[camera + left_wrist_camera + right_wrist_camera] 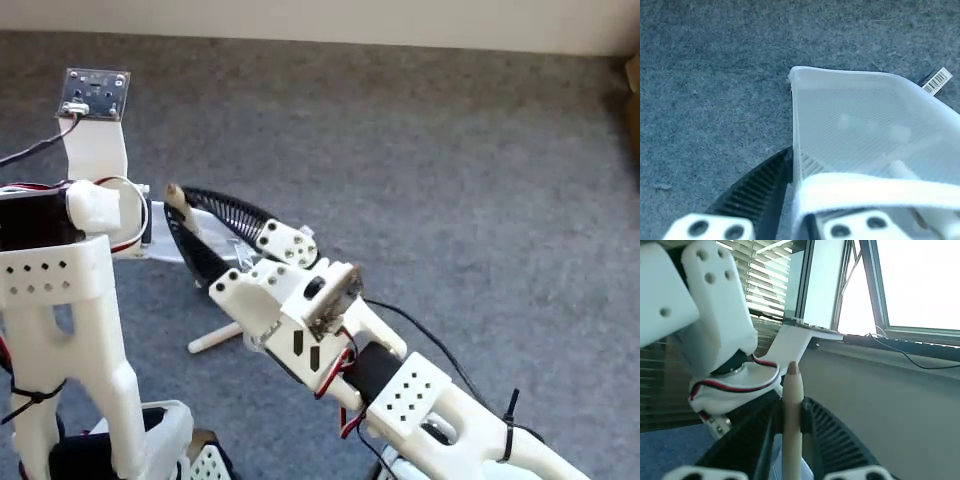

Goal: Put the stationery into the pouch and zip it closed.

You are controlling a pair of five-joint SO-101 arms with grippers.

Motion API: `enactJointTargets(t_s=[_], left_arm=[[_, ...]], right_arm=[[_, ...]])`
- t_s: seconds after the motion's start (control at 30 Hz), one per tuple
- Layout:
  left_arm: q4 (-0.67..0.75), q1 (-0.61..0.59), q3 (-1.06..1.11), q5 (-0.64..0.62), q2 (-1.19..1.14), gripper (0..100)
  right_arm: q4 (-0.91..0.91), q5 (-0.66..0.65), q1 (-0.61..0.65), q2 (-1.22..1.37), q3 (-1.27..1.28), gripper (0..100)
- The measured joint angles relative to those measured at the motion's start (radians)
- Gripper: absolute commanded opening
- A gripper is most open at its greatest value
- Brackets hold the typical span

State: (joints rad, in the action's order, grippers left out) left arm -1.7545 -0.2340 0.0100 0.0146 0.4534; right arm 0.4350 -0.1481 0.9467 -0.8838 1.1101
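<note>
The white mesh pouch (pixel 860 130) lies on the grey carpet with its white rim (pixel 865 190) raised. My left gripper (pixel 795 200) is shut on that rim, its black finger (pixel 760 187) outside the mesh. A pale stick-like item (pixel 902 172) shows through the mesh. My right gripper (pixel 188 218) is shut on a beige pencil (pixel 178 203), tip pointing away from the arm, right beside the pouch (pixel 162 247) and the left arm. In the right wrist view the pencil (pixel 791 430) stands between the black fingers (pixel 835 440).
A white stick-shaped item (pixel 213 339) lies on the carpet, partly under the right arm. The left arm's white tower (pixel 60 300) fills the near left. Open grey carpet (pixel 450 170) stretches to the right and far side.
</note>
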Motion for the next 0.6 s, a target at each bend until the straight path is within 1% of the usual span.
enactJointTargets(t_s=[0.07, 0.13, 0.23, 0.4, 0.6], left_arm=[[0.000, 0.000, 0.000, 0.000, 0.000, 1], [0.000, 0.000, 0.000, 0.000, 0.000, 1], [0.000, 0.000, 0.000, 0.000, 0.000, 1], [0.000, 0.000, 0.000, 0.000, 0.000, 1], [0.000, 0.000, 0.000, 0.000, 0.000, 1]], right_arm=[[0.000, 0.000, 0.000, -0.002, 0.015, 1.3], [-0.005, 0.000, 0.000, -0.002, 0.020, 5.3], [-0.100, 0.000, 0.000, -0.002, 0.020, 12.4], [-0.279, 0.000, 0.006, -0.012, -0.002, 13.0], [-0.517, 0.005, 0.006, -0.018, -0.135, 13.0]])
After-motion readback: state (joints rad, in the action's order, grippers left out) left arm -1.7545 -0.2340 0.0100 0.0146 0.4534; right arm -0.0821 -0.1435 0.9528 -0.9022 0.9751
